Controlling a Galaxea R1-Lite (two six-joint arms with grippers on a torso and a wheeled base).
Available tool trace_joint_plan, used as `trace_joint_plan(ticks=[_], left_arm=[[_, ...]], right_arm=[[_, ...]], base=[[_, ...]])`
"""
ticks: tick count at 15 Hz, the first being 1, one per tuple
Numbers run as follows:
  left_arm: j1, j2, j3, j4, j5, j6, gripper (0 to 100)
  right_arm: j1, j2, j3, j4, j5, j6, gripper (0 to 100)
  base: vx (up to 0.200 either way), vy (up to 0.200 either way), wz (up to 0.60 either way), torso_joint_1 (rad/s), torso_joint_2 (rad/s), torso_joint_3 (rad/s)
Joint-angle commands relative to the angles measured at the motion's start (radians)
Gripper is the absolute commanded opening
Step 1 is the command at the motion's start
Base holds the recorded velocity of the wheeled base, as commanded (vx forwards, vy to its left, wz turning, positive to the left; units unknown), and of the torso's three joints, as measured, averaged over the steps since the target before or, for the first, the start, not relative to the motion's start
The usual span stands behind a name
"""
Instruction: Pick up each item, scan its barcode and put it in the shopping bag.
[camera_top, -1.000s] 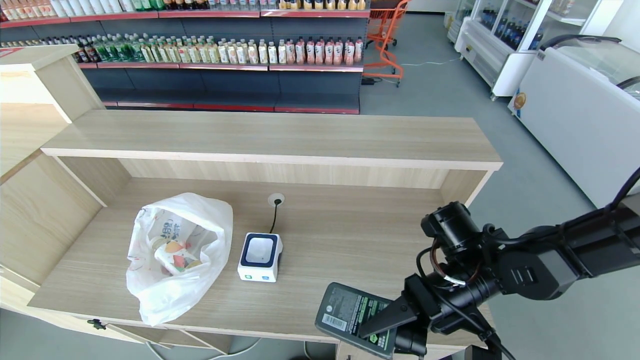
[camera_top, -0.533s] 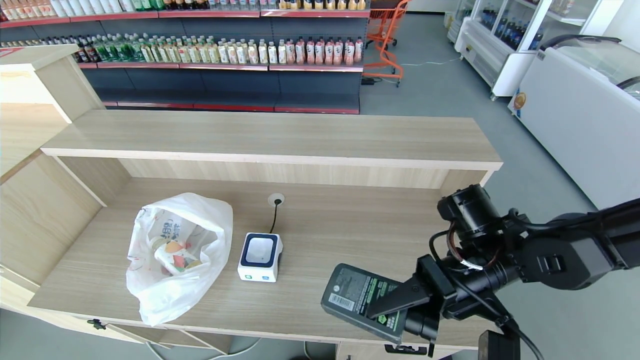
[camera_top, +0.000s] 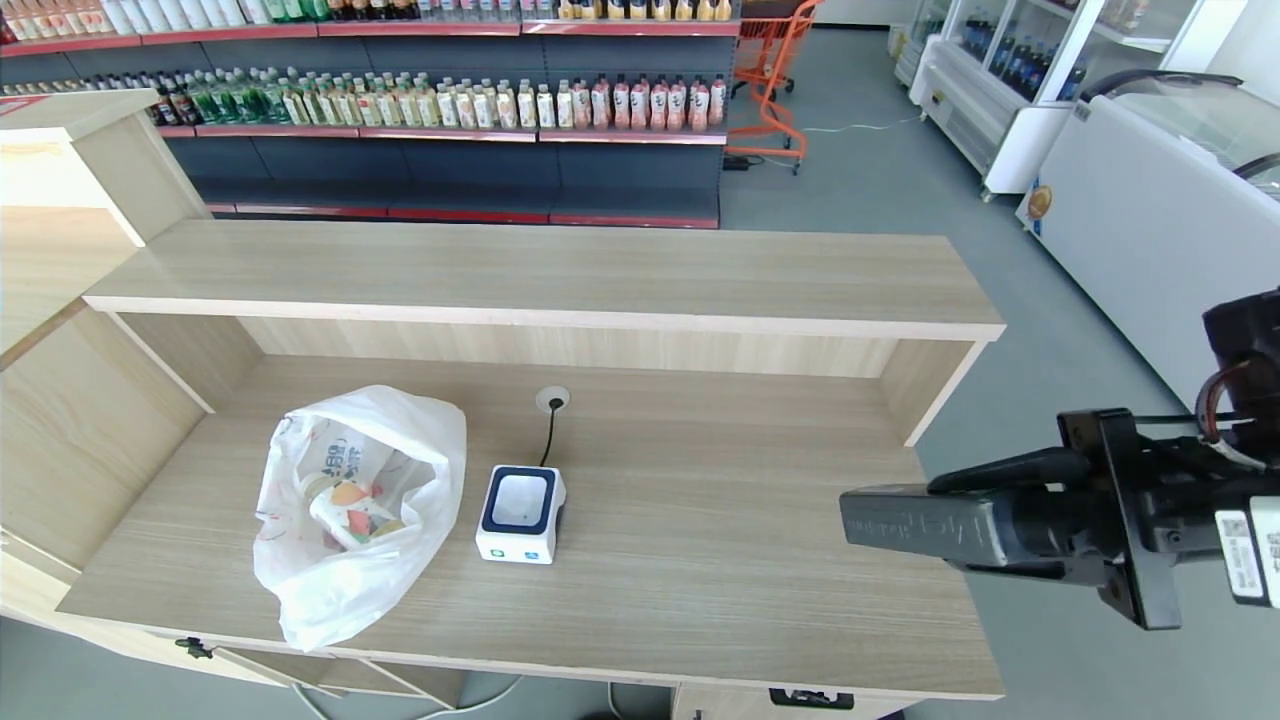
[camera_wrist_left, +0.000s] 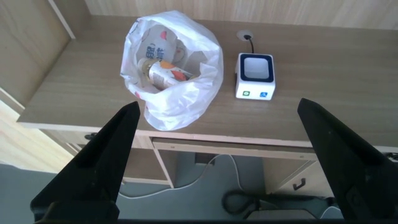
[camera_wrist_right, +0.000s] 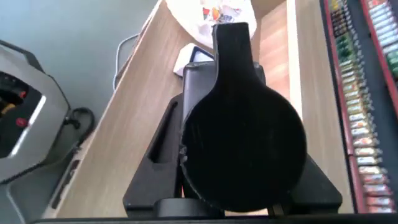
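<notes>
A dark flat package (camera_top: 915, 522) hangs edge-on over the counter's right end, with my right gripper (camera_top: 950, 525) shut on it. The right wrist view has a black finger (camera_wrist_right: 233, 50) lying over the same package (camera_wrist_right: 194, 84). A white shopping bag (camera_top: 350, 510) with several items inside lies on the counter's left part. Just right of it stands the white barcode scanner (camera_top: 520, 512), window facing up. My left gripper (camera_wrist_left: 217, 168) is open and holds nothing, in front of the counter's near edge, with the bag (camera_wrist_left: 174, 68) and scanner (camera_wrist_left: 255, 76) beyond it.
The wooden counter (camera_top: 700, 520) has a raised back ledge (camera_top: 560, 280) and side walls. The scanner's cable runs to a grommet (camera_top: 552, 400). White freezers (camera_top: 1160, 220) stand on the right. Bottle shelves (camera_top: 450, 105) and an orange cart (camera_top: 775, 70) are behind.
My right arm swung right and up, away from the counter's front edge. The package turned from label-up to edge-on. Bag and scanner stayed put.
</notes>
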Motion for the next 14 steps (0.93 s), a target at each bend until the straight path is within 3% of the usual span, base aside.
trace_joint_plan(ticks=[1,4,7,8,9,10,12,14], left_arm=[[0.0,0.0,0.0,0.0,0.0,0.0,100],[0.002,0.0,0.0,0.0,0.0,0.0,100],[0.002,0.0,0.0,0.0,0.0,0.0,100],[0.0,0.0,0.0,0.0,0.0,0.0,100],[0.0,0.0,0.0,0.0,0.0,0.0,100],[0.0,0.0,0.0,0.0,0.0,0.0,100],[0.0,0.0,0.0,0.0,0.0,0.0,100],[0.0,0.0,0.0,0.0,0.0,0.0,100]], right_arm=[[-0.023,-0.118,0.027,0.014,-0.017,0.226,0],[-0.108,-0.146,0.036,-0.055,-0.017,0.944,0],[-0.249,0.032,0.061,-0.418,-0.019,1.432,0],[-0.269,0.065,0.065,-0.481,-0.019,1.551,0],[-0.289,0.097,0.093,-0.578,-0.02,1.827,0],[-0.292,0.092,0.139,-0.625,-0.023,2.022,0],[-0.292,0.071,0.266,-0.72,-0.045,2.208,0],[-0.287,0.052,0.384,-0.786,-0.048,2.225,0]], base=[[0.0,0.0,0.0,0.0,0.0,0.0],[0.0,0.0,0.0,0.0,0.0,0.0],[0.0,0.0,0.0,0.0,0.0,0.0],[0.0,0.0,0.0,0.0,0.0,0.0],[0.0,0.0,0.0,0.0,0.0,0.0],[0.0,0.0,0.0,0.0,0.0,0.0],[0.0,0.0,0.0,0.0,0.0,0.0],[0.0,0.0,0.0,0.0,0.0,0.0]])
